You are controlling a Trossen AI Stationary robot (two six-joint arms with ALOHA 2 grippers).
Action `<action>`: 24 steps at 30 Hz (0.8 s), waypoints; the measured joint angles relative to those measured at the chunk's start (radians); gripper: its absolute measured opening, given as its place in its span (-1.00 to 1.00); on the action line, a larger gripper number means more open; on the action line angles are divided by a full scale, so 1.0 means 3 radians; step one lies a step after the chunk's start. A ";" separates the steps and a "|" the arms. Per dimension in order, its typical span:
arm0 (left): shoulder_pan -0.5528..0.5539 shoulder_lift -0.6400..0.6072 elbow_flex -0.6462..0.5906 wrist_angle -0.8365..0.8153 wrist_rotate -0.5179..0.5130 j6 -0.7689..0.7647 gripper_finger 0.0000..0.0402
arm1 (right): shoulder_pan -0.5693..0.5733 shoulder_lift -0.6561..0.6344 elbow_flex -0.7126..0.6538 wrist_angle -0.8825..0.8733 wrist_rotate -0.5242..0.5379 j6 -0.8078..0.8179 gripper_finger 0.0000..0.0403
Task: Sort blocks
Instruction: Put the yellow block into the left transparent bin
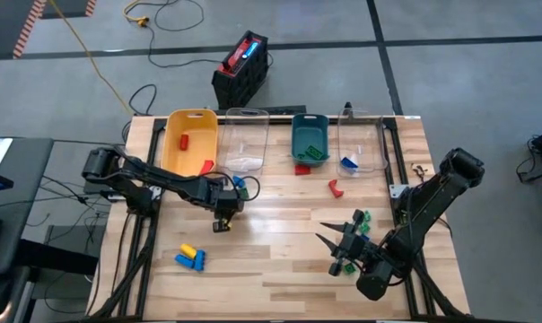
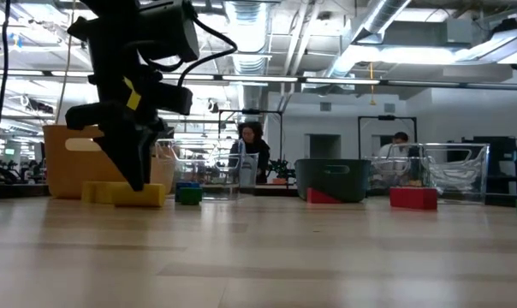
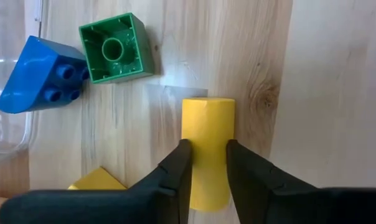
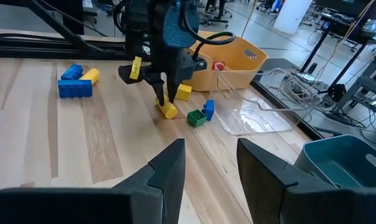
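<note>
**Block sort: part done, several pieces still loose on the table**

- Already binned: two red blocks [image 1: 185,141] in the yellow bin [image 1: 174,121]; a green block [image 1: 313,150] in the teal bin [image 1: 297,126]; a blue block [image 1: 349,163] in the far-right clear bin [image 1: 380,148]. The clear bin [image 1: 247,115] beside the yellow one shows no block that can be made out.
- Left gripper [image 3: 208,163]: fingers closing on a yellow cylinder [image 3: 206,124] lying on the table [image 1: 280,251] just in front of the yellow bin. Not yet lifted, by the low view.
- Loose near it: green square block [image 3: 115,48], blue sloped block [image 3: 35,78], another yellow block [image 4: 183,92].
- Loose elsewhere: yellow and blue cluster [image 1: 190,257] at the left front; red blocks [image 1: 335,187] in front of the teal bin; green blocks [image 1: 364,218] by the right arm.
- Right gripper [image 4: 210,163]: waiting at the right front, fingers apart, empty.
- Judgement: well under half sorted.
</note>
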 joint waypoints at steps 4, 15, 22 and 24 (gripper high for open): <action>-0.0026 0.0007 0.0061 -0.0064 0.0002 -0.0047 -0.59 | 0.0001 0.0000 0.0000 0.0000 0.0000 0.0000 -0.21; -0.0050 0.0066 0.0046 -0.0126 0.0138 -0.0025 -0.12 | 0.0005 0.0029 0.0001 0.0006 -0.0002 0.0001 -0.21; -0.0049 0.0052 0.0053 -0.0108 0.0131 -0.0090 -0.08 | 0.0008 0.0032 0.0001 0.0025 -0.0001 0.0012 -0.21; -0.0049 0.0052 0.0053 -0.0102 0.0128 -0.0099 -0.16 | 0.0008 0.0031 0.0001 0.0039 -0.0001 0.0010 -0.21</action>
